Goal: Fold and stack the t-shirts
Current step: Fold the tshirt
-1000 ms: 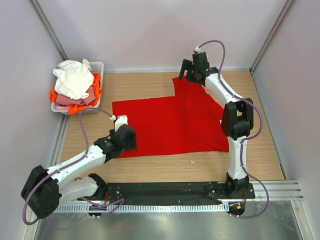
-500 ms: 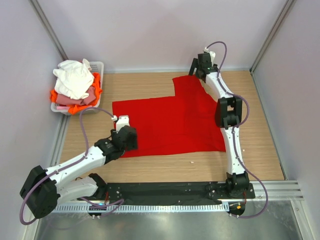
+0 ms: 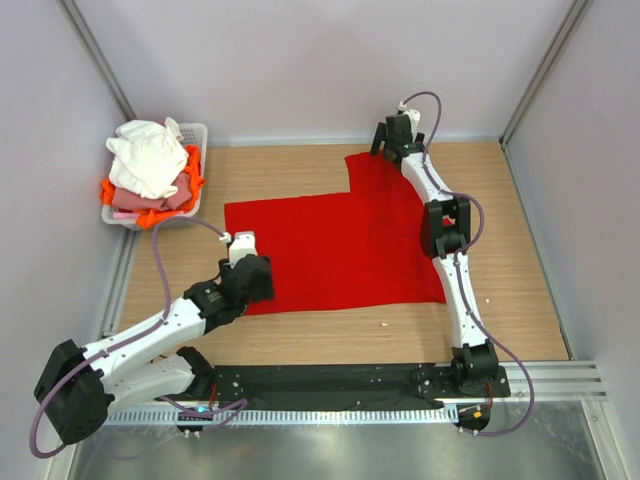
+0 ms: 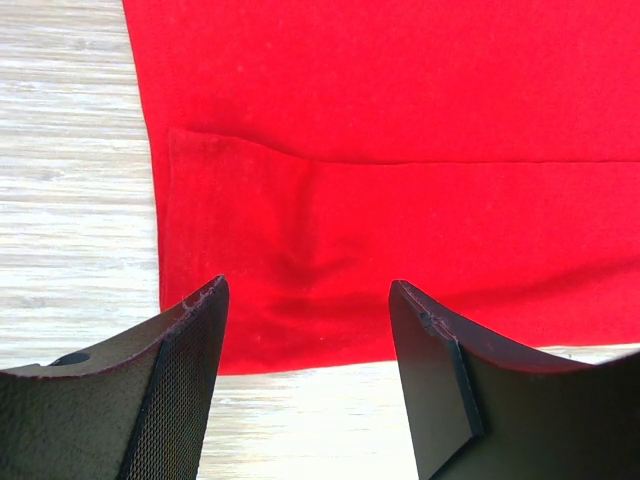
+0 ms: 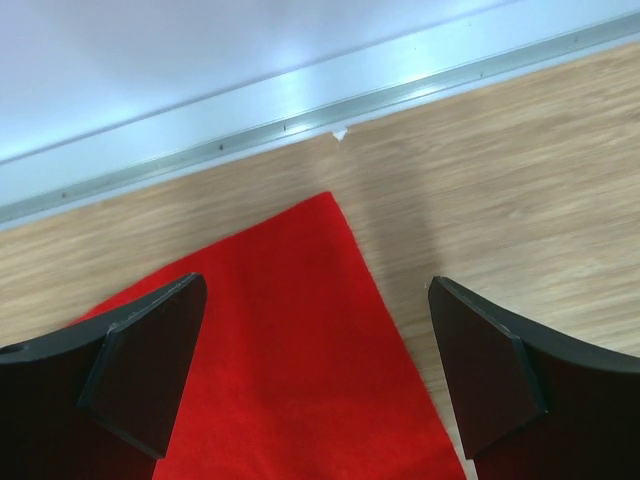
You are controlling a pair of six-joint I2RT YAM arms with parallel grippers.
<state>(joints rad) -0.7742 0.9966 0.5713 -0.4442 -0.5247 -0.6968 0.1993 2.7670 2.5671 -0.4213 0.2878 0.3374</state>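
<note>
Over the red t-shirt (image 3: 340, 245), left jaws apart and empty, right jaws wide and empty.

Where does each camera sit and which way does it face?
Top external: above, behind the bases, facing down at the table; both arms show.
Left wrist: on the left arm, facing a near corner of the red t-shirt; open left tool shows.
Right wrist: on the right arm, facing the shirt's far corner; open right tool shows.
All share the red t-shirt.
</note>
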